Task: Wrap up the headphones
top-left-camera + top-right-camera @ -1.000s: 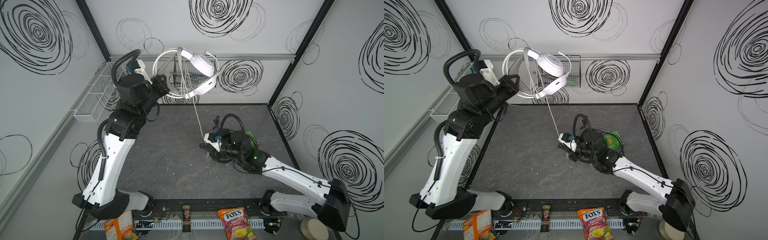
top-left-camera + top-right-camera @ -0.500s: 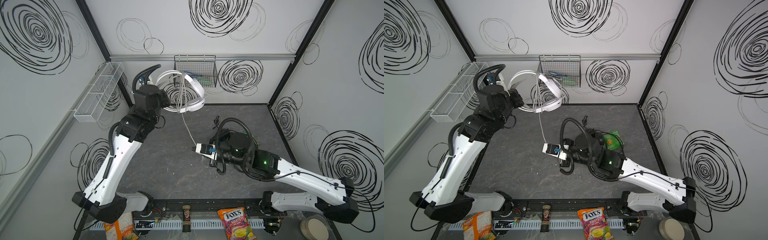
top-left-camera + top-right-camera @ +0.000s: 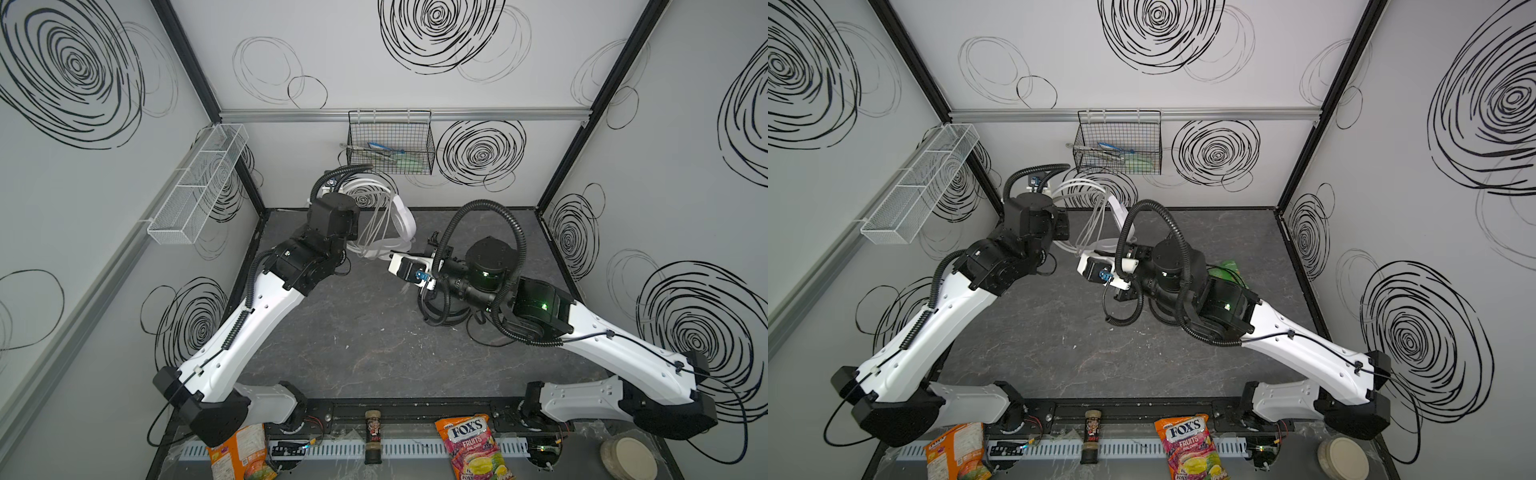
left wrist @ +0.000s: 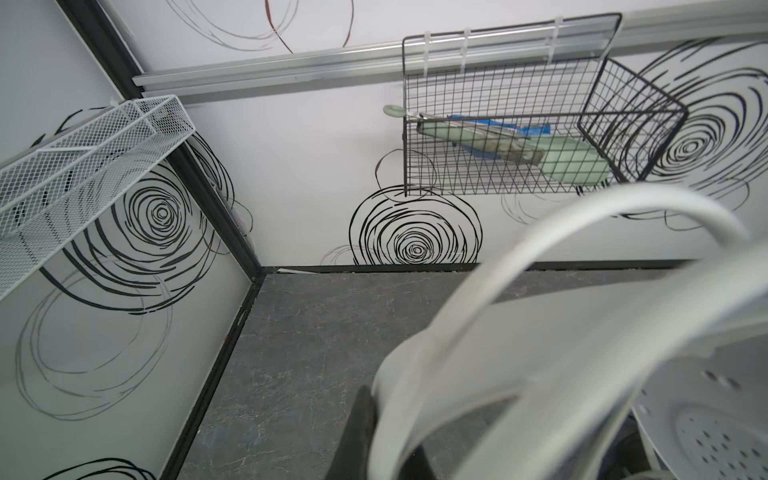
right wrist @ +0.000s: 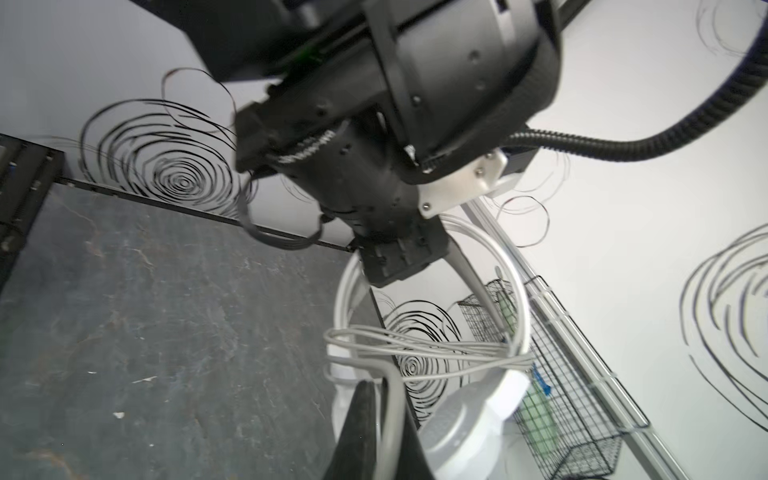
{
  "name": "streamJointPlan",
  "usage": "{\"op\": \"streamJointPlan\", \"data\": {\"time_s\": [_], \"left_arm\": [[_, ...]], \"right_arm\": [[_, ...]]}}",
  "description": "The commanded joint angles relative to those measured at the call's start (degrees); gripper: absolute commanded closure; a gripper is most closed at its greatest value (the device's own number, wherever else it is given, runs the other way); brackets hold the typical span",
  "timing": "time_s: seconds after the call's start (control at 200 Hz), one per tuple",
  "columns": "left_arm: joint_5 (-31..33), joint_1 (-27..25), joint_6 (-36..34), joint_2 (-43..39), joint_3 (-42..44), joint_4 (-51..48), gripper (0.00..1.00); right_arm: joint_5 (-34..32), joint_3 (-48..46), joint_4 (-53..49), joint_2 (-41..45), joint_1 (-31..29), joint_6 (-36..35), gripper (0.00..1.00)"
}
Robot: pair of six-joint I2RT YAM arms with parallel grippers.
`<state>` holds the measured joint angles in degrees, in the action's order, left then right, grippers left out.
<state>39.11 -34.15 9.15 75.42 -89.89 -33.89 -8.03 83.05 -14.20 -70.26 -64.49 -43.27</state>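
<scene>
**Front rail to back wall:** An orange snack bag (image 3: 239, 453), a small dark bottle (image 3: 372, 434) and a FOX'S fruit-candy bag (image 3: 473, 446) lie along the front rail. A round pale tub (image 3: 629, 459) sits at the right end with its lid on, its contents unseen.

Beyond them, over the far half of the dark stone-patterned table (image 3: 365, 357), two robot arms converge on the white headphones (image 3: 402, 216), which hang clear of the tabletop.

The right gripper (image 5: 388, 440), the nearer of the two, has its fingers (image 5: 357, 428) pinched together on the white cable (image 5: 415, 345). The strand rises between them to join several loops strung across the arc of the headband (image 4: 540, 232), just beside an ear cup (image 5: 465, 419).

On the headset's far side, the left gripper (image 5: 395, 268) is clamped on the headband, away from that cup. The headset is thus held between the two grippers.

A white mesh shelf (image 3: 199, 183), split into compartments, runs along the left wall.

Farthest back, a black wire basket (image 3: 390, 143) hangs from the rear wall's rail, above and behind the headset. It holds a flat pale green utensil (image 4: 573, 162), a blue item (image 4: 498, 124) and a greyish tool (image 4: 490, 145), heaped too closely to name.
</scene>
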Motion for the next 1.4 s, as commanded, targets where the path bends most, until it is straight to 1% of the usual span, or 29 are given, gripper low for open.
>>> {"op": "streamJointPlan", "data": {"time_s": [0.0, 0.085, 0.205, 0.285, 0.355, 0.425, 0.47, 0.61, 0.695, 0.841, 0.921, 1.151, 1.256, 1.396], "left_arm": [[5.3, -2.0, -3.6, -3.0, 0.3, 1.9, 1.00], [6.1, -3.3, -5.0, -2.8, 0.5, -0.4, 1.00], [5.3, -5.5, -6.9, -2.1, -0.1, -3.8, 1.00], [2.2, -6.2, -7.1, -1.1, -1.3, -7.1, 1.00], [-2.2, -6.1, -6.4, -0.8, -2.1, -9.3, 1.00], [-6.5, -6.3, -5.6, -1.2, -2.4, -10.8, 1.00], [-8.6, -6.5, -4.8, -1.5, -2.3, -12.0, 1.00], [-17.5, -6.2, -2.5, -4.9, -0.2, -11.4, 1.00], [-22.6, -6.0, -1.6, -6.0, 0.1, -11.0, 1.00], [-32.8, -5.4, -1.5, -8.7, 2.0, -7.0, 1.00], [-37.3, -5.3, -1.5, -9.6, 2.4, -5.3, 1.00], [-44.8, -4.8, -0.2, -11.3, 2.0, -2.3, 1.00], [-47.5, -4.8, 0.9, -11.5, 0.1, -1.3, 1.00], [-50.4, -4.8, 2.0, -11.9, -2.0, -0.2, 1.00]], "right_arm": [[-4.0, 2.4, -0.5, -0.6, 2.0, -6.6, 1.00], [-6.3, 2.5, -0.5, -1.1, 3.8, -9.0, 1.00], [-9.2, 2.6, 0.5, -1.5, 6.3, -11.4, 0.99], [-10.0, 2.3, 1.2, -1.7, 7.6, -13.0, 0.98], [-10.0, 2.0, 2.0, -1.5, 9.1, -13.4, 0.97], [-9.2, 1.6, 3.1, -1.1, 10.9, -13.0, 0.94], [-8.3, 1.4, 3.8, -0.8, 12.5, -12.0, 0.92], [-4.4, 1.4, 4.9, -0.2, 17.6, -7.4, 0.91], [-1.8, 0.9, 5.7, 0.3, 19.6, -3.8, 0.90], [2.5, -1.6, 8.4, 2.1, 22.1, 0.8, 0.89], [5.4, -2.5, 9.8, 3.3, 23.8, 3.0, 0.88], [12.8, -6.2, 14.2, 7.1, 29.8, 8.8, 0.81], [15.4, -8.3, 15.6, 8.2, 30.7, 10.1, 0.79], [18.0, -11.0, 18.4, 8.5, 32.4, 13.1, 0.79]]}}
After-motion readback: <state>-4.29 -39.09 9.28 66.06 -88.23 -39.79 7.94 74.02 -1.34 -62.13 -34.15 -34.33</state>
